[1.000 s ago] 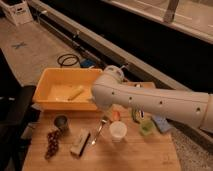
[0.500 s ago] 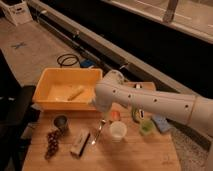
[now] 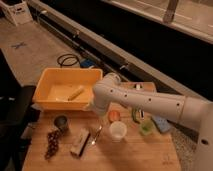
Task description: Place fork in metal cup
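Note:
The fork lies flat on the wooden table, between a snack bar and a whitish plastic cup. The metal cup stands upright to its left, near the front of the yellow bin. My white arm reaches in from the right. Its gripper hangs under the arm's rounded end, just above and behind the fork, right of the metal cup. It is mostly hidden by the arm. Nothing shows in its grasp.
A yellow bin with a pale object inside stands at the back left. A whitish plastic cup, a small orange cup, a snack bar, dark grapes and green and blue items lie around.
The arm's rounded end has sunk slightly toward the table, over the fork. The fork, the cups and the other items have not moved.

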Controlling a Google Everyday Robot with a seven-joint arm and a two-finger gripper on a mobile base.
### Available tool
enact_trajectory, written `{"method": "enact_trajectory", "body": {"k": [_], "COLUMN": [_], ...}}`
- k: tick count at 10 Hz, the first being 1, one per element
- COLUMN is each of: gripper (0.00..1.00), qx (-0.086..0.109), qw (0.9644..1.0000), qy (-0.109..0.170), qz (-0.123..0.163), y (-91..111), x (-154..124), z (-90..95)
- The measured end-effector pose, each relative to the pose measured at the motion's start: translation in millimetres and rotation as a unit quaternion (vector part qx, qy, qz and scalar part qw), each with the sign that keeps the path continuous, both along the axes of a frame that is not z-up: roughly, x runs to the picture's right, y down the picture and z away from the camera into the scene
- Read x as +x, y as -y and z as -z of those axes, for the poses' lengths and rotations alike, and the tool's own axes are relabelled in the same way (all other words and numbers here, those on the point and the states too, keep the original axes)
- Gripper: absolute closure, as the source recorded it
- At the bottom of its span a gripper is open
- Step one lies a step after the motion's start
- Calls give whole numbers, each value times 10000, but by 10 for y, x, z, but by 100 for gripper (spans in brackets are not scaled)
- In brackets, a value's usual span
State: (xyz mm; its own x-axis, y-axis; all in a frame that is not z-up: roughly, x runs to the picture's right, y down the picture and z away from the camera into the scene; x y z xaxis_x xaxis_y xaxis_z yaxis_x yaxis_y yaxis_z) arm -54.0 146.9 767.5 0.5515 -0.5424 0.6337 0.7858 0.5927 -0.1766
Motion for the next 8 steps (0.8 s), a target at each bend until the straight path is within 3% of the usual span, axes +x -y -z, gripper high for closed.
{"method": "enact_trajectory", "body": {"k": [3, 8], "gripper": [20, 20], "qx": [-41, -419], "qw": [10000, 9986], "qy": [-5, -90], "qz": [-19, -322], "y": [-4, -147], "x": [-10, 169], "z": [-17, -263]}}
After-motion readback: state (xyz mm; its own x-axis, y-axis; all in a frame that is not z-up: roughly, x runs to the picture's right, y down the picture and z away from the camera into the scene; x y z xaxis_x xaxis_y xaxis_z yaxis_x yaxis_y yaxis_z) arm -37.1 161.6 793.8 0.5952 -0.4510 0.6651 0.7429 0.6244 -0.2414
